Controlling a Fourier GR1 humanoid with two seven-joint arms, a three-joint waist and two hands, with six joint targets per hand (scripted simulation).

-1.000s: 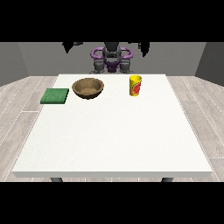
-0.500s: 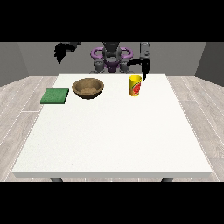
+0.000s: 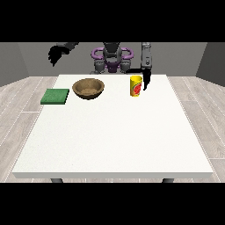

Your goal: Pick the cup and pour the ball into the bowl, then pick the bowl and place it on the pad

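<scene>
With the cup (image 3: pixel 136 85) upright on the worktop (image 3: pixel 114 132) right of the bowl (image 3: pixel 88 88), the hand at the view's right (image 3: pixel 145 79) hangs beside it, finger state indeterminate; next, enclose the cup.

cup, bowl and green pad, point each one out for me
cup (image 3: pixel 136 86), front view, on its yellow side wall
bowl (image 3: pixel 88 88), front view, on its brown inner wall
green pad (image 3: pixel 55 96), front view, on the middle of its top face
</scene>
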